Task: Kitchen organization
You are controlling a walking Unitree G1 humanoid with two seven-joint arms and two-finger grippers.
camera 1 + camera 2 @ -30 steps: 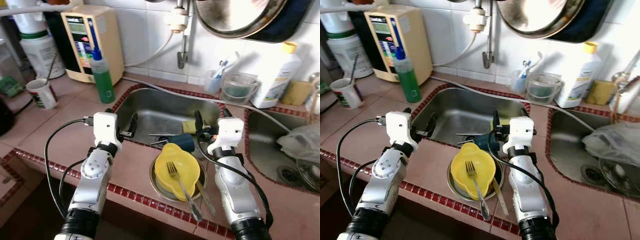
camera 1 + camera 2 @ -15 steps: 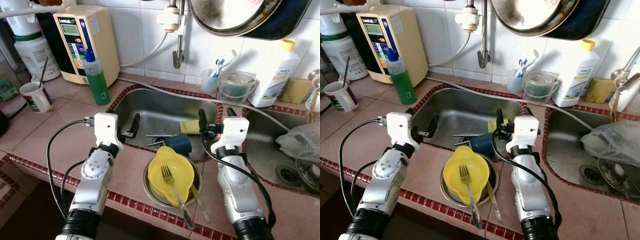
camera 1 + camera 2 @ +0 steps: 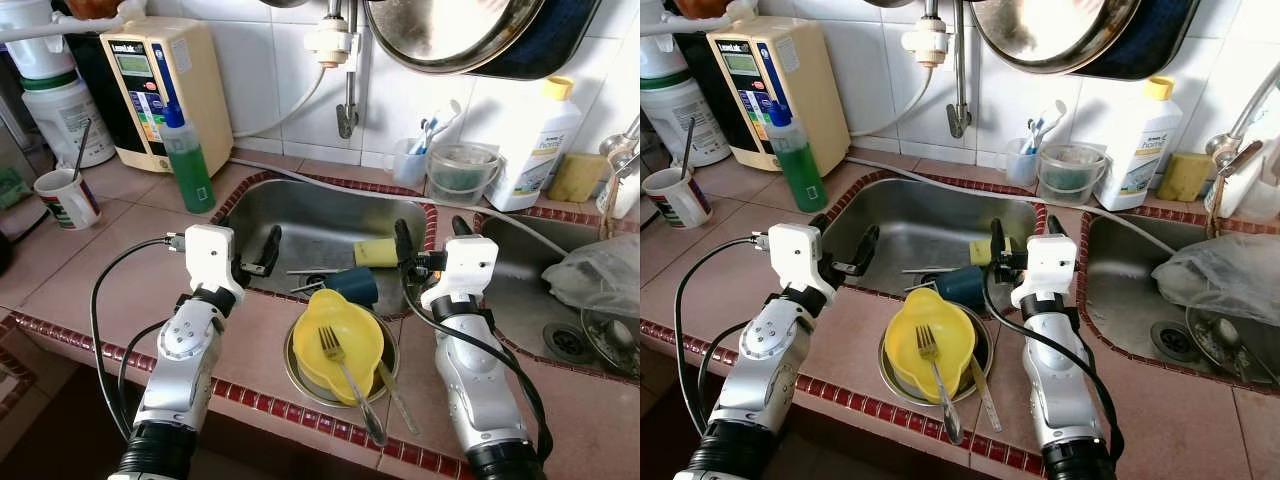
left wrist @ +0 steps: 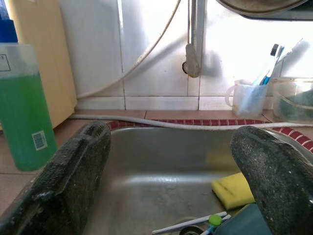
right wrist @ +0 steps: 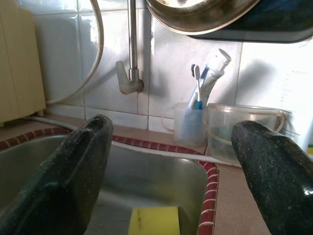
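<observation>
Black-fingered hands spread over sink

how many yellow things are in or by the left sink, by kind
bowl: 1
sponge: 1
total: 2
</observation>
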